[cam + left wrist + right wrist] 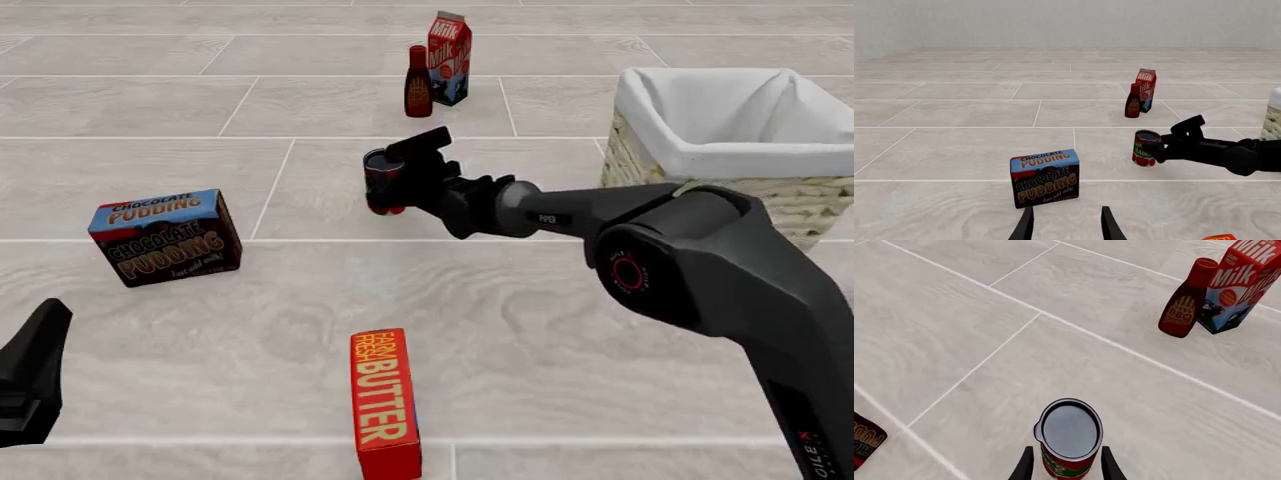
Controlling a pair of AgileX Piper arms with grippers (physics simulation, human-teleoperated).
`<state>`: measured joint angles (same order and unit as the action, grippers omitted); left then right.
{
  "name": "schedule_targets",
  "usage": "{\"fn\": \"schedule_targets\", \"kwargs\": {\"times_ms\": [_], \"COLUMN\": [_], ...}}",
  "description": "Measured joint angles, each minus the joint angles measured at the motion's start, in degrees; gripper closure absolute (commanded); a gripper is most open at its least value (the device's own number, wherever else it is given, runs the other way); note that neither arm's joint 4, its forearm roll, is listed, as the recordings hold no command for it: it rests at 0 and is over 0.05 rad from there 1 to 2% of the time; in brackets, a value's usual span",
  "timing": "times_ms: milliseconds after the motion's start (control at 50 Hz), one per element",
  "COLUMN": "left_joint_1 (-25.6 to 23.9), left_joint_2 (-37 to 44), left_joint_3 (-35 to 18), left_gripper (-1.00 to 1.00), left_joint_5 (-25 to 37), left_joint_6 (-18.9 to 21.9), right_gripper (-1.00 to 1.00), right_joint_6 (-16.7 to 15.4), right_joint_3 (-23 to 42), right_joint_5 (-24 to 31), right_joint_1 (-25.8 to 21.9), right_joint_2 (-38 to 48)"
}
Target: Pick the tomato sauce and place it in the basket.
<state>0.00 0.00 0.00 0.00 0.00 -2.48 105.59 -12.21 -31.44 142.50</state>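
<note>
The tomato sauce, a small can with a red label and grey top, stands upright on the tiled surface left of the basket. My right gripper reaches out to it with one finger on each side of the can, jaws open and close to its sides. The right wrist view shows the can between the fingers. The left wrist view shows the can and the right gripper from the side. My left gripper is open and empty at the near left, in front of the pudding box.
A chocolate pudding box lies at the left, and a butter box lies near the front. A BBQ sauce bottle and a milk carton stand at the back, beyond the can.
</note>
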Motion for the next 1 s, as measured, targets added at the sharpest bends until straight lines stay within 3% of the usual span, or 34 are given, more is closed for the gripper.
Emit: {"fn": "schedule_targets", "kwargs": {"times_ms": [1000], "left_joint_1": [0.0], "left_joint_2": [0.0], "left_joint_3": [0.0], "left_gripper": [-1.00], "left_joint_5": [0.0], "left_joint_6": [0.0], "right_gripper": [-1.00], "right_joint_6": [0.1], "right_joint_3": [5.3], "right_joint_5": [2.6], "right_joint_1": [0.1], "right_joint_2": [3.9]}}
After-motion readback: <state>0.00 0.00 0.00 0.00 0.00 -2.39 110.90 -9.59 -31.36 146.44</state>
